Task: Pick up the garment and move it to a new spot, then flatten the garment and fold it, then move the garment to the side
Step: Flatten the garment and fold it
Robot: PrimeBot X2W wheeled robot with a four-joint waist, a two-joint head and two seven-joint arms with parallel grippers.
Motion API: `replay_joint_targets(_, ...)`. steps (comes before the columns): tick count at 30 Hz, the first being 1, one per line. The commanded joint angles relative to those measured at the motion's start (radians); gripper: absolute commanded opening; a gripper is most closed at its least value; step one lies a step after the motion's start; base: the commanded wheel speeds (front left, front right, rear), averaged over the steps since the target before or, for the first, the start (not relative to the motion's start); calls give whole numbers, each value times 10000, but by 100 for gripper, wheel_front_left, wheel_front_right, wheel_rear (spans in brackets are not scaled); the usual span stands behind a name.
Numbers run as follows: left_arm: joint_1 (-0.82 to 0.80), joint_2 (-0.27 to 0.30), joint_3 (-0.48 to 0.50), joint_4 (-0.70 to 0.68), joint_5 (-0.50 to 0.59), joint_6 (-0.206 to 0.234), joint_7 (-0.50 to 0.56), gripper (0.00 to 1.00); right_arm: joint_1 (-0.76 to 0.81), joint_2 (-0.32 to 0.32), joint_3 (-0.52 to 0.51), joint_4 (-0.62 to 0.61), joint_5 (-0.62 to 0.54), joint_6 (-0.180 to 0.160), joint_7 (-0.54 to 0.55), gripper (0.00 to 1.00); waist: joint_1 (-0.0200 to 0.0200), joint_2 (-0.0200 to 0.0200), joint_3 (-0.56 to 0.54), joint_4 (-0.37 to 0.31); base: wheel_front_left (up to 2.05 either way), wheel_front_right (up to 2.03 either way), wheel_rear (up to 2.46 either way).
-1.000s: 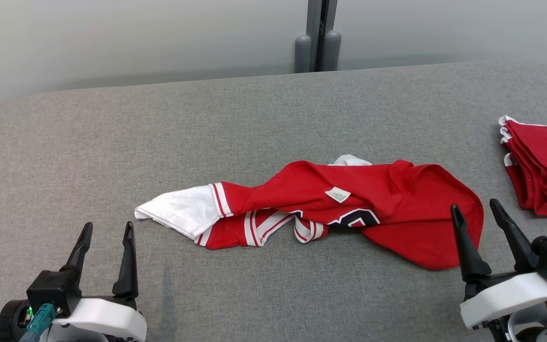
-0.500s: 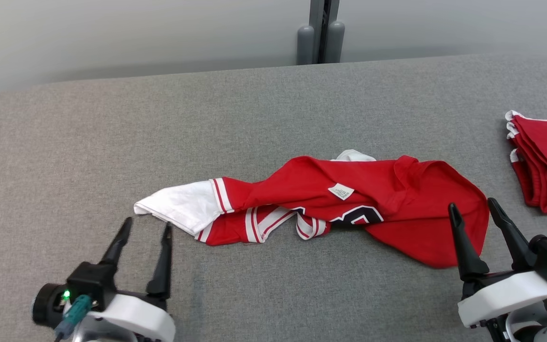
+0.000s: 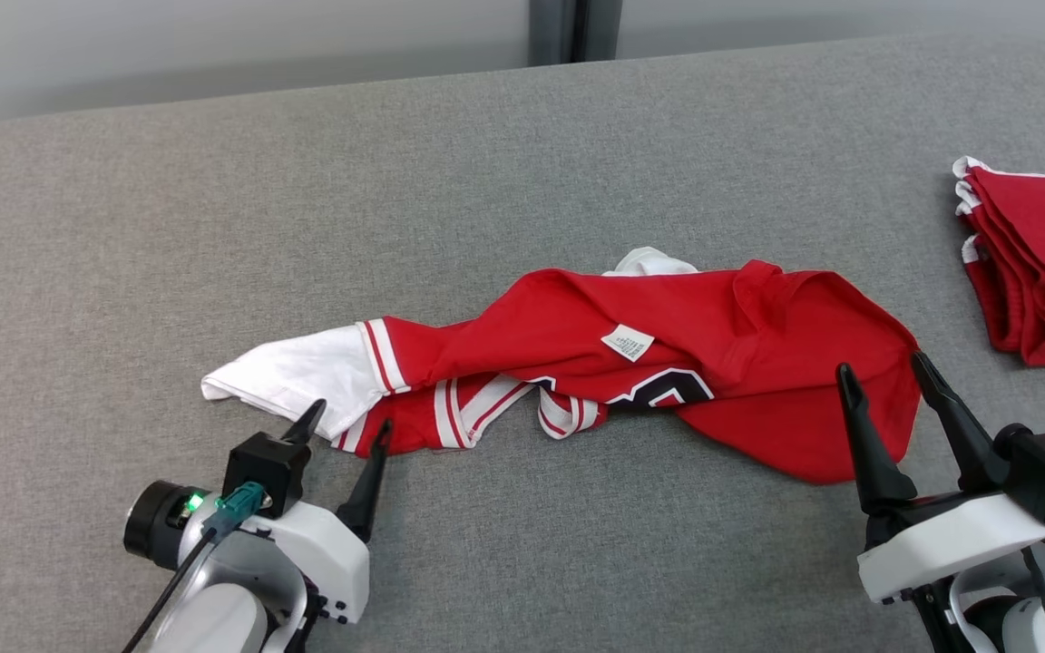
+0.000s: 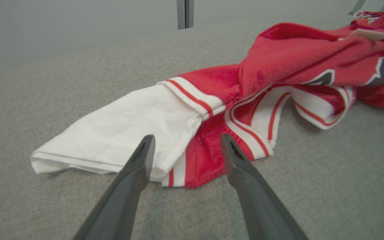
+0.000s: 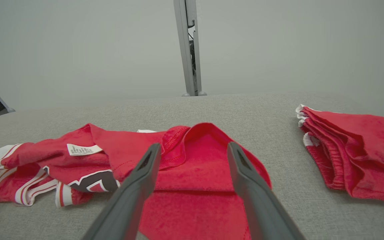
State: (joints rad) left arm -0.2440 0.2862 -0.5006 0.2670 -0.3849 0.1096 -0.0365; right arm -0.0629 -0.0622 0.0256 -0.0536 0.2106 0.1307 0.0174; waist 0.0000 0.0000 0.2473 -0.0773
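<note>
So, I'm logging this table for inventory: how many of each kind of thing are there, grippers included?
Jersey: 1
Folded red pile: 1
Grippers: 2, left gripper and right gripper
Total: 4

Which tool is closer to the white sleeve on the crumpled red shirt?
Left. The left tool sits open at the near edge of the white sleeve, fingertips by the fabric. The right tool is open at the opposite, red end of the shirt.
</note>
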Motion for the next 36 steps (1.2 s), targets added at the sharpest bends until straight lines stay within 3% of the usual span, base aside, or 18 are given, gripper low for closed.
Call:
replay_joint_targets(1,-157,115,33,98,99,76,18,100,-98,-51,-27,26,42,3,-54,100,0,0,52,-49,0,0,0)
replay_joint_targets(5,-400,206,22,378,139,151,237,100,-141,-37,-5,128,96,3,-83,100,0,0,149,-92,0,0,0)
replay_joint_targets(7,-459,209,43,381,137,175,191,20,-176,-47,101,224,116,3,-37,100,0,0,199,-78,0,0,0)
replay_joint_targets(8,-474,202,78,359,91,171,160,0,-204,-64,196,277,124,3,-1,100,0,0,223,-65,0,0,0)
replay_joint_targets(24,-805,51,-102,-298,174,251,-169,0,-1630,-312,2101,2213,803,3,-190,100,0,0,712,629,0,0,0)
replay_joint_targets(25,-821,40,-104,-323,179,263,-194,0,-1707,-310,2121,2294,818,3,-242,89,0,0,727,661,0,0,0)
replay_joint_targets(26,-821,35,-115,-354,187,255,-247,0,-1787,-315,2117,2363,814,3,-298,40,0,0,732,684,0,0,0)
replay_joint_targets(27,-805,32,-124,-378,185,265,-268,0,-1831,-314,2128,2399,869,3,-344,6,0,0,733,702,0,0,0)
replay_joint_targets(28,-783,33,-129,-397,181,282,-275,0,-1864,-335,2115,2410,899,3,-412,0,0,0,733,712,0,0,0)
replay_joint_targets(36,-667,162,23,-704,227,484,-649,0,-1977,-570,1744,1945,852,3,-597,0,0,0,646,643,0,0,0)
